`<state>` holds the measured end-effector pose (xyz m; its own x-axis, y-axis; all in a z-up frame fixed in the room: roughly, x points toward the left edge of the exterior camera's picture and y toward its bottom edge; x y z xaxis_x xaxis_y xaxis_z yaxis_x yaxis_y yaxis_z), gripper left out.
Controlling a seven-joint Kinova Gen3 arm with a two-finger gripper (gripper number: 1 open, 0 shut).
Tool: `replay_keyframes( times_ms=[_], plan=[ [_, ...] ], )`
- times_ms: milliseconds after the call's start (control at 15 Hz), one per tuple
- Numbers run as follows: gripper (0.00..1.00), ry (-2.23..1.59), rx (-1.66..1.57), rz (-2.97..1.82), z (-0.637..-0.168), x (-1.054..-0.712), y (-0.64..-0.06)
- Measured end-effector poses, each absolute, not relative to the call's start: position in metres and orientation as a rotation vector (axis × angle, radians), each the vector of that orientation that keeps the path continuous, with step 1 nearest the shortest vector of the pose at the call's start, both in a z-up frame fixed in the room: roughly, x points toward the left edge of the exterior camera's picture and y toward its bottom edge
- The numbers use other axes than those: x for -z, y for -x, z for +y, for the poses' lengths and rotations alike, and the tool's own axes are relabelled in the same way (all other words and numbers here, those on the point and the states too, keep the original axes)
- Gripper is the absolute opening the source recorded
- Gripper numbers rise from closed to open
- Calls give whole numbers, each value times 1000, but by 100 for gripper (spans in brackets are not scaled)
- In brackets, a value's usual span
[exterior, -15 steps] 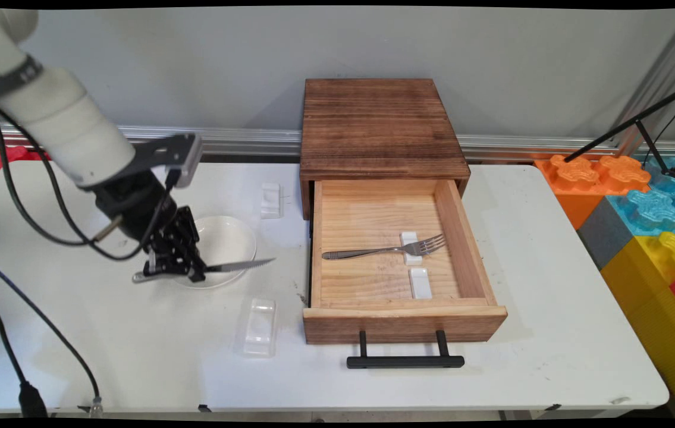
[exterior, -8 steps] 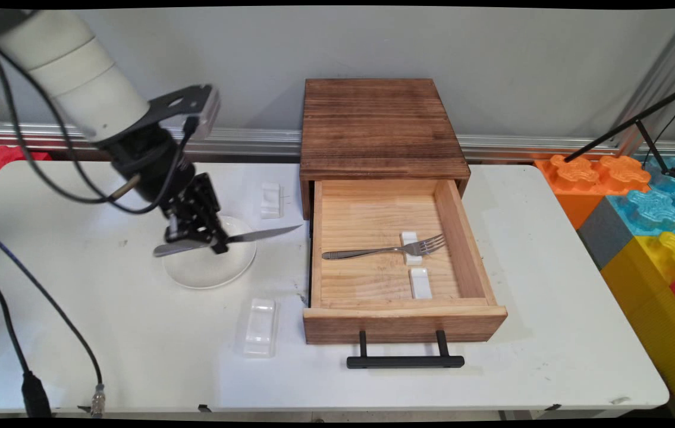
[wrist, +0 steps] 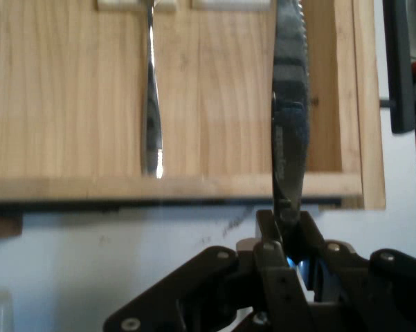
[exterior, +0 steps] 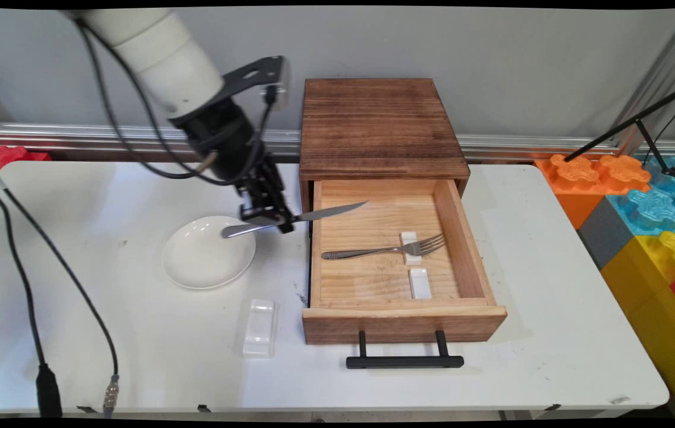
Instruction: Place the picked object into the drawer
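Observation:
My gripper (exterior: 278,219) is shut on a steel knife (exterior: 295,218) and holds it level in the air. The knife's blade tip reaches over the left wall of the open wooden drawer (exterior: 313,249), its handle points back toward the white plate (exterior: 206,261). In the hand view the gripper (wrist: 288,225) clamps the knife (wrist: 289,124) near its middle, the serrated blade lying over the drawer (wrist: 76,97) floor. A fork (exterior: 382,249) rests inside the drawer on a small white rest (exterior: 412,240); the fork (wrist: 152,104) shows left of the blade. A second white rest (exterior: 420,283) lies bare nearer the drawer front.
The drawer juts from a dark wooden cabinet (exterior: 379,125) at the table's back. A clear plastic holder (exterior: 260,327) lies near the drawer's front left corner. Black cables (exterior: 34,297) hang at the left. Coloured foam blocks (exterior: 640,208) stand off the table's right end.
The arm has risen and swung right with the knife, from above the white plate to the drawer's left wall. The plate is now uncovered; the small white rest behind it is hidden by the arm.

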<state>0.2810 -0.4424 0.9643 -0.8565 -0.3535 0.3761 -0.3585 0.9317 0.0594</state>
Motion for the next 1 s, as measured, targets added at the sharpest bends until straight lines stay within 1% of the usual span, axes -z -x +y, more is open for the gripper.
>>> replay_keyframes(
  times_ms=[467, 1000],
  plan=[
    [0, -489, -9, -2680, -469, -949, -228],
    [0, -502, 26, -2640, -492, -917, -169]
  ],
)
